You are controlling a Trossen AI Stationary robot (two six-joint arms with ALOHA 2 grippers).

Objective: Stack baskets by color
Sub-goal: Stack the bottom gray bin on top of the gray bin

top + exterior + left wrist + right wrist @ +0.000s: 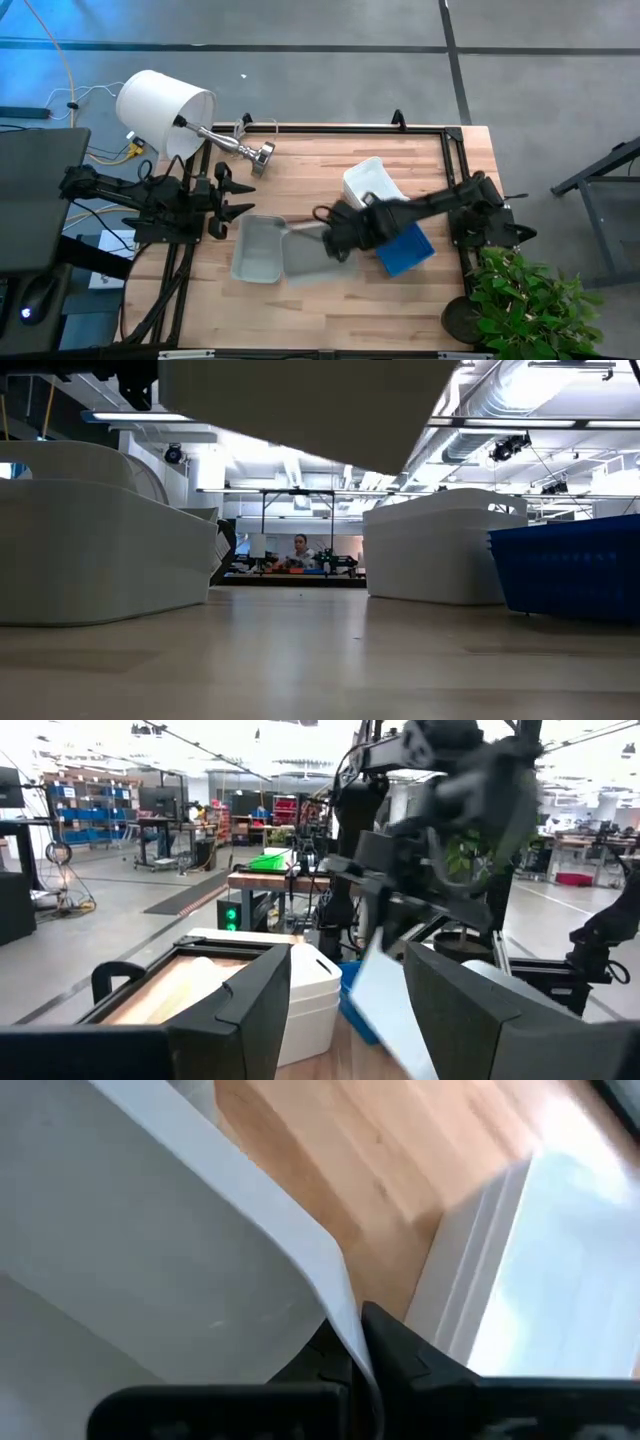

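Note:
A pale grey basket [258, 248] rests on its bottom left of the table's middle. Beside it, to the right, a second pale grey basket [305, 255] hangs in the air with my right gripper [330, 243] shut on it; the low view shows its underside [300, 410] overhead. White baskets [372, 180] stand nested at the far middle. A blue basket [405, 248] lies on the table under my right arm. My left gripper [235, 200] waits open at the table's left edge, level, pointing across the table. My right gripper pinches the lifted grey basket's thin side wall at its rim [335, 1295] between its two fingers, at the end nearest the blue basket. The fingers slant down from above and from the table's right. The basket is clear of the table and tilted.
A large white lampshade [160, 110] on a metal stand lies over the far left corner. A potted plant [530, 300] stands off the near right corner. Bare wood shows along the near edge [330, 320]. A person sits far behind the table [300, 550].

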